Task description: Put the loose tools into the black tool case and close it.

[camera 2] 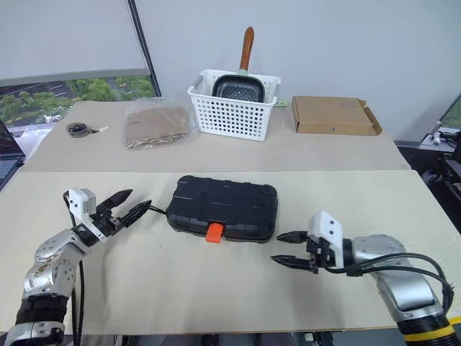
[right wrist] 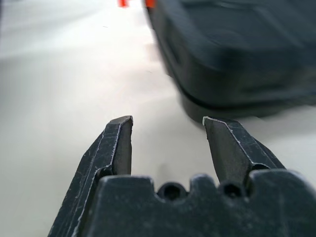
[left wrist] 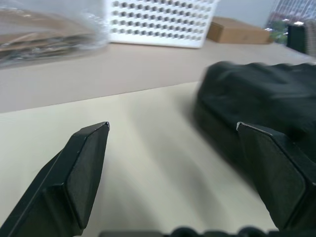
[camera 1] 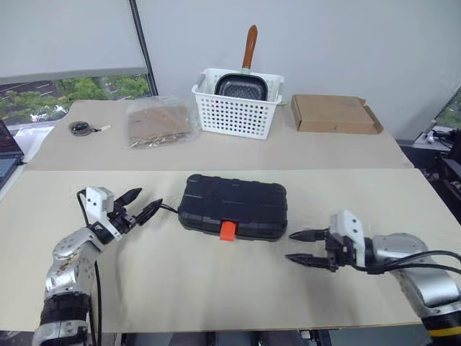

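On table middle, black tool case [camera 1: 233, 207] lies closed, orange latch [camera 1: 227, 231] facing front. Left gripper [camera 1: 142, 204] and right gripper [camera 1: 302, 247] near its sides, fingers apart, holding nothing.

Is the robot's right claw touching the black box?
Apart. The left eye view shows bare table between the right gripper and the closed black tool case.

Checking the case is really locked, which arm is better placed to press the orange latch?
Probably right: the right tool, open, sits off the right end of the case, near the front corner, level with the latch. The left tool flanks its end.
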Motion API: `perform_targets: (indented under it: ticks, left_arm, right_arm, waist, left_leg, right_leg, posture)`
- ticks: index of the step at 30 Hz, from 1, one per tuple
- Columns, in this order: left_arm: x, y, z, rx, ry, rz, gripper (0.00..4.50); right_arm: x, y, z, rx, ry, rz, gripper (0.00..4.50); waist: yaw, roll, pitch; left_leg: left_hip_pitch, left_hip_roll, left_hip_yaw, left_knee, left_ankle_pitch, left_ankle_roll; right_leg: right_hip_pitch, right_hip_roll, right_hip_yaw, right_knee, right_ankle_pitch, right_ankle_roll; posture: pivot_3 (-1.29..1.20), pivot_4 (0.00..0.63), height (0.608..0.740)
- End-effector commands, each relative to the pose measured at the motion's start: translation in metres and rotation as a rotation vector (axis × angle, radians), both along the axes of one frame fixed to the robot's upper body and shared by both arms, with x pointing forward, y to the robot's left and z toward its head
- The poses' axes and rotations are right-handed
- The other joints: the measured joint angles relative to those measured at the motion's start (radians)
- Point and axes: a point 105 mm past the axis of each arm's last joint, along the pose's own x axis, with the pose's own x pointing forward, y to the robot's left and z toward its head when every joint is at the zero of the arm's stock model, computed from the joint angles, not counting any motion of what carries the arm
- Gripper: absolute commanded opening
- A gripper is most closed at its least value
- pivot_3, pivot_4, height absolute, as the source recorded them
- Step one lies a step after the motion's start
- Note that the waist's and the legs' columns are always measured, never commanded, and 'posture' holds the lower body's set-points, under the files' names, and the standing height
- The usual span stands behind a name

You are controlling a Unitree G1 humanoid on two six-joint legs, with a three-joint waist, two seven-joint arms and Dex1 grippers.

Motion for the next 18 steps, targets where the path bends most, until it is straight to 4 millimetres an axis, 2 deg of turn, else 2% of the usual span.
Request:
perform_targets:
  ticks: [1,3,6,8,10,13,18]
  left_arm:
    - [0.022,0.006,0.042,-0.005,-0.142,0.051,4.42]
    - [0.033,-0.008,0.061,-0.009,-0.207,0.027,4.42]
    - [0.041,-0.042,0.096,-0.038,-0.316,-0.062,4.42]
    - [0.044,-0.055,0.107,-0.034,-0.353,-0.098,4.42]
    - [0.047,-0.084,0.114,-0.02,-0.381,-0.182,4.42]
    - [0.048,-0.129,0.113,0.005,-0.392,-0.317,4.42]
    - [0.049,-0.179,0.095,0.096,-0.375,-0.452,4.42]
  right_arm:
    - [0.002,0.023,-0.005,0.039,0.017,-0.021,2.68]
    - [0.013,0.028,-0.012,0.062,0.0,-0.093,2.68]
    - [0.035,0.029,-0.006,0.122,-0.05,-0.202,2.68]
    - [0.052,0.026,0.0,0.16,-0.083,-0.286,2.68]
    - [0.078,0.019,0.008,0.204,-0.128,-0.414,2.68]
    - [0.108,0.01,0.014,0.216,-0.192,-0.537,2.68]
    - [0.129,0.002,0.022,0.217,-0.257,-0.633,2.68]
  waist:
    - [0.01,-0.001,0.0]
    - [0.016,-0.002,0.0]
    - [0.019,-0.003,0.0]
    - [0.019,-0.003,0.0]
    - [0.011,-0.003,0.0]
    - [0.004,-0.003,0.0]
    - [-0.005,-0.003,0.0]
  left_leg:
    - [-0.001,0.0,0.0,0.001,0.0,0.0]
    - [-0.002,-0.001,0.0,0.001,0.0,0.0]
    - [-0.002,-0.002,0.0,0.003,-0.001,0.001]
    - [-0.003,-0.005,0.001,0.004,-0.001,0.002]
    - [-0.002,-0.005,0.002,0.004,-0.001,0.002]
    - [-0.003,-0.006,0.002,0.004,0.003,0.0]
    - [-0.003,-0.006,0.001,0.001,0.007,0.002]
  right_leg:
    - [0.0,0.0,0.0,0.0,0.0,0.0]
    - [0.0,-0.001,-0.001,-0.001,0.0,0.0]
    - [0.001,-0.001,0.0,-0.001,0.002,0.0]
    - [0.001,-0.003,0.001,-0.002,0.004,0.0]
    - [0.001,-0.003,0.001,-0.002,0.005,0.001]
    - [0.0,-0.001,0.001,-0.002,0.008,0.0]
    - [0.0,0.001,0.002,-0.001,0.009,0.0]
  posture:
    - [0.0,0.15,0.7]
    - [0.0,0.15,0.7]
    - [0.0,0.15,0.7]
    - [0.0,0.15,0.7]
    - [0.0,0.15,0.7]
    - [0.0,0.15,0.7]
    - [0.0,0.15,0.7]
